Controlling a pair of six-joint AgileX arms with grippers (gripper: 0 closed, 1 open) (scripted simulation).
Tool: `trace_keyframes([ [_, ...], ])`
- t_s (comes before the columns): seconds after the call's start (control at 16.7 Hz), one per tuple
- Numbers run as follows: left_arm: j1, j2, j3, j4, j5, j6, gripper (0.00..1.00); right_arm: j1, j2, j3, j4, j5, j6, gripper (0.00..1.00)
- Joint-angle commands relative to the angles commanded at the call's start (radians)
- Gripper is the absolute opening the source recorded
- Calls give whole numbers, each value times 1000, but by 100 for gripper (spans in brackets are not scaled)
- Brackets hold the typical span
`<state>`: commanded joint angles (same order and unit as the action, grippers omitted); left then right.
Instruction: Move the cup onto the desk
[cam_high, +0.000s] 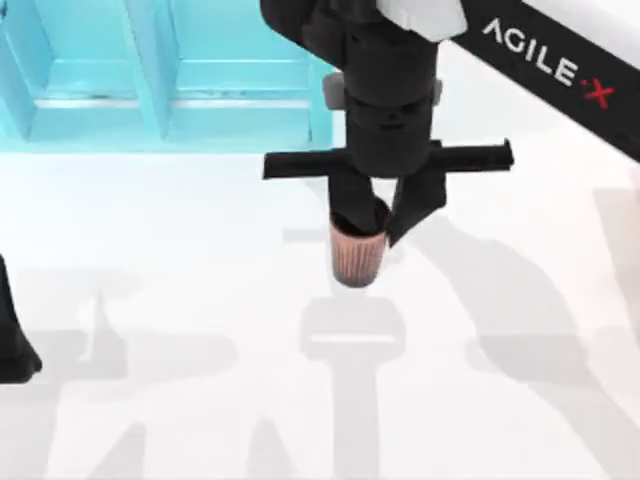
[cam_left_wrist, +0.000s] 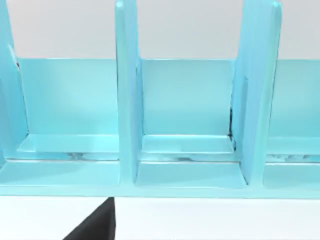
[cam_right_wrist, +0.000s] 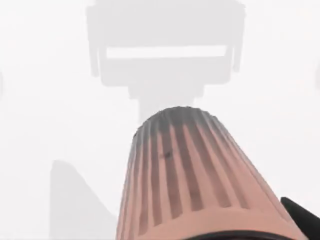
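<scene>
Bright even light, soft grey shadows

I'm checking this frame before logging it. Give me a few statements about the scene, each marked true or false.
1. The right gripper holds the cup at its rim. True.
2. The cup lies on its side. False: it hangs upright, mouth up.
3. The cup sits inside the turquoise shelf. False: it is over the white desk, in front of the shelf.
4. The left arm is at the table's left edge, away from the cup. True.
</scene>
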<state>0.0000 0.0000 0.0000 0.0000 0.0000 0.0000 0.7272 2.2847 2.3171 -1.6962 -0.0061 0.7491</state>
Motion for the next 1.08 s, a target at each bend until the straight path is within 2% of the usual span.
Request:
trace_keyframes([
  [0.18,0,0,0,0,0,0,100,211,117,188,-60,7,211,0],
  [0.36,0,0,0,0,0,0,100,329,189,303,-94,17,330,0],
  [0.78,0,0,0,0,0,0,100,355,205,325,-97,18,359,0],
  [1.08,0,0,0,0,0,0,100,356,165,165,30,20,359,0],
])
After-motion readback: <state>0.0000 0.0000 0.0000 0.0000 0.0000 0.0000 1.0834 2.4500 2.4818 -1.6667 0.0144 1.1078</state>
